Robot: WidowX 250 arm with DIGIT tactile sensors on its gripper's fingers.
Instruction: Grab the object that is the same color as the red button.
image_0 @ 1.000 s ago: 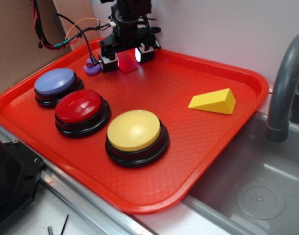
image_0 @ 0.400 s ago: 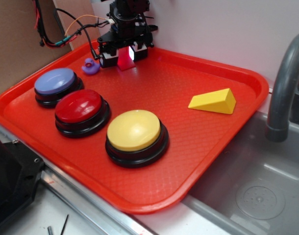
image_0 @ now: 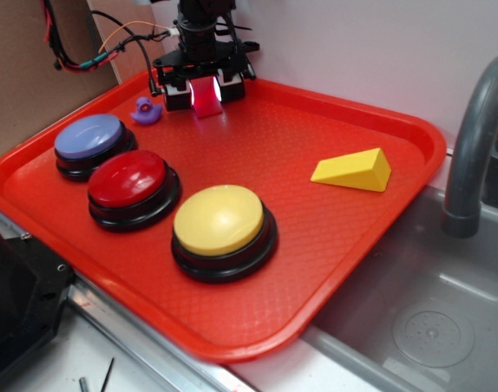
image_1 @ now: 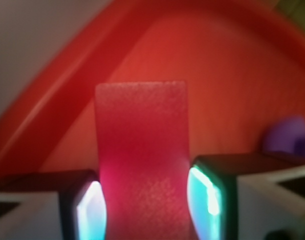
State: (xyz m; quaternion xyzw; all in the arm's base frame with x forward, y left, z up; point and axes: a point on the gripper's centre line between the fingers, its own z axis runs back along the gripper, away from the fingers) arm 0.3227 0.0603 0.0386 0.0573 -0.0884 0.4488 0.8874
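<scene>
The object, a small flat red block (image_0: 206, 98), sits between the fingers of my gripper (image_0: 205, 91) at the tray's far left corner. In the wrist view the red block (image_1: 141, 145) fills the gap of the gripper (image_1: 147, 200), and both lit pads (image_1: 207, 195) press against its sides. The gripper is shut on it. The red button (image_0: 133, 181), a glossy dome on a black base, stands at the tray's front left, well apart from the gripper.
A blue-purple button (image_0: 90, 139) and a yellow button (image_0: 223, 222) flank the red one. A purple duck (image_0: 145, 110) sits just left of the gripper. A yellow wedge (image_0: 353, 170) lies at the right of the red tray (image_0: 314, 245). A grey faucet (image_0: 469, 147) and sink (image_0: 429, 327) lie beyond the tray's right edge.
The fingers, spread wide around the red block a second ago, have closed onto its sides. The gripper has shifted slightly back and left with the block.
</scene>
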